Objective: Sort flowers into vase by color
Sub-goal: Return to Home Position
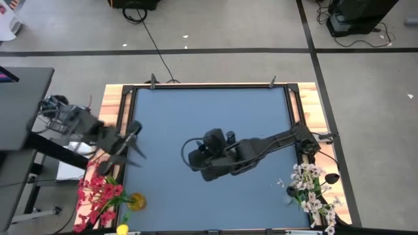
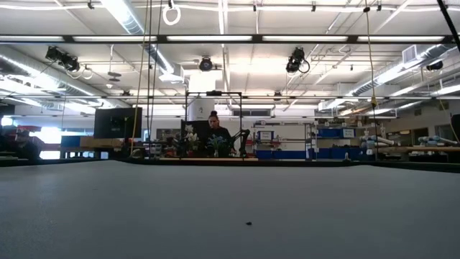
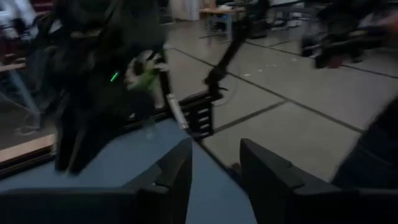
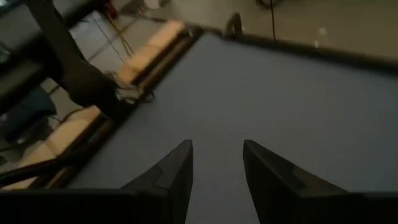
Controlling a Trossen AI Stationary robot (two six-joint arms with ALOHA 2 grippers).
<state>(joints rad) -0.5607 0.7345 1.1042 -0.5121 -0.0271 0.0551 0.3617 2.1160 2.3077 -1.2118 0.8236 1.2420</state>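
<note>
Left gripper (image 1: 134,140) is hovering at the table's (image 1: 209,111) left edge, right gripper (image 1: 189,150) mid-table, both open and empty; red flowers (image 1: 98,194) are standing near the left arm, white flowers (image 1: 313,190) near the right

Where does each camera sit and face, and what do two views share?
High: overhead, looking down on table; left arm and right arm show.
Low: table height, facing the room; no arm.
Left wrist: behind left gripper, facing table edge.
Right wrist: behind right gripper, facing left arm.
Shared: left arm, high and right wrist.
</note>
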